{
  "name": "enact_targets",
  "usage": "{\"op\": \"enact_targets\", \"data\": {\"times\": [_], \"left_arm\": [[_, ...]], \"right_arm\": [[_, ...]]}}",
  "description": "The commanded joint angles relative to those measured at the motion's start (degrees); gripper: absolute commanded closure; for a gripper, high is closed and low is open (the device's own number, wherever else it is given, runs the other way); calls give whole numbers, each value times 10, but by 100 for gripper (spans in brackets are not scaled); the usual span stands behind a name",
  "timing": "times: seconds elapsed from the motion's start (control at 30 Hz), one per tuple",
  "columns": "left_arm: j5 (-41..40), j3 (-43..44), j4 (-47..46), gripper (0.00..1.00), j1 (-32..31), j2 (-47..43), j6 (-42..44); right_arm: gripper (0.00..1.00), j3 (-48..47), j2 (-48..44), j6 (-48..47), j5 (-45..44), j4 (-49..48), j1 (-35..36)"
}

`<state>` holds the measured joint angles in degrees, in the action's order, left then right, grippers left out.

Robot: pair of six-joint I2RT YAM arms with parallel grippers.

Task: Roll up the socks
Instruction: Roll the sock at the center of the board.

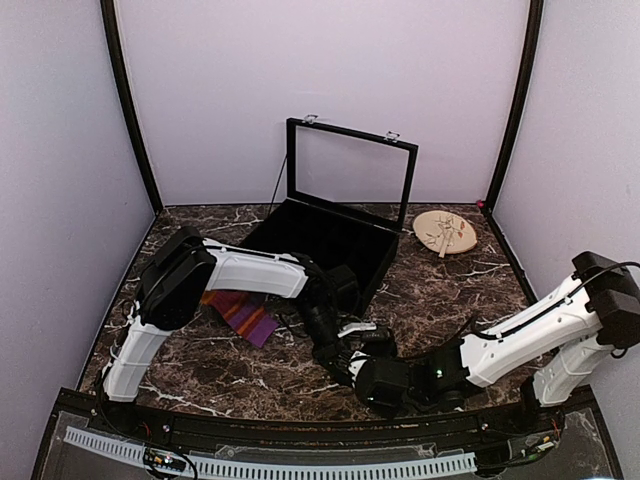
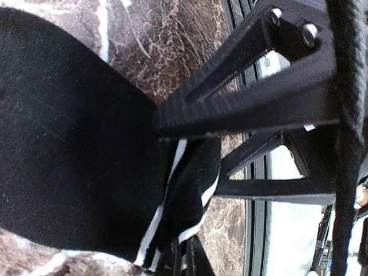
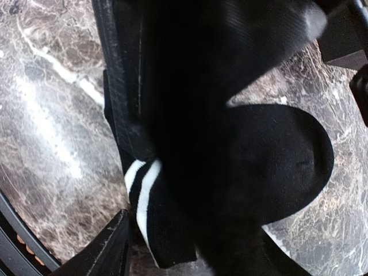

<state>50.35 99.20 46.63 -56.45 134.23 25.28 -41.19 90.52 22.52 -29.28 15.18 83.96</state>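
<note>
Up close, from the left wrist, the black sock (image 2: 69, 161) lies flat on the dark marbled table (image 1: 450, 300); its cuff, edged with thin white stripes, is bunched and folded at the near end. The left gripper (image 2: 190, 155) clamps that cuff, its two ribbed fingers (image 2: 241, 109) pressed on either side of the gathered fabric. From the right wrist, the sock's rounded toe spreads on the marble and the striped cuff sits beside a dark finger; the right gripper (image 1: 368, 348) is just at the sock, its fingers parted, though whether they are closing cannot be told. From above, both grippers meet at the front centre of the table, hiding most of the black sock. The striped sock (image 1: 240, 313), purple, orange and red, lies flat well to the left, partly under the left arm. Behind stands a black case (image 1: 330, 240) with its glass lid (image 1: 350, 170) raised; a round wooden plate (image 1: 445, 232) rests at the back right.
</note>
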Motion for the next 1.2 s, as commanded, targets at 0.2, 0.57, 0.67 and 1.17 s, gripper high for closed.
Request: {"op": "enact_targets", "data": {"times": [0.2, 0.57, 0.67, 1.17], "left_arm": [[13, 13, 26, 100, 5, 11, 8], [14, 16, 29, 100, 8, 13, 8], [10, 17, 29, 100, 9, 14, 4], [-26, 17, 38, 69, 21, 12, -36]], "right_arm": [[50, -6, 36, 5, 51, -15, -35], [73, -8, 61, 28, 105, -8, -56], [80, -6, 62, 35, 109, -7, -59], [99, 3, 47, 45, 120, -12, -61]]}}
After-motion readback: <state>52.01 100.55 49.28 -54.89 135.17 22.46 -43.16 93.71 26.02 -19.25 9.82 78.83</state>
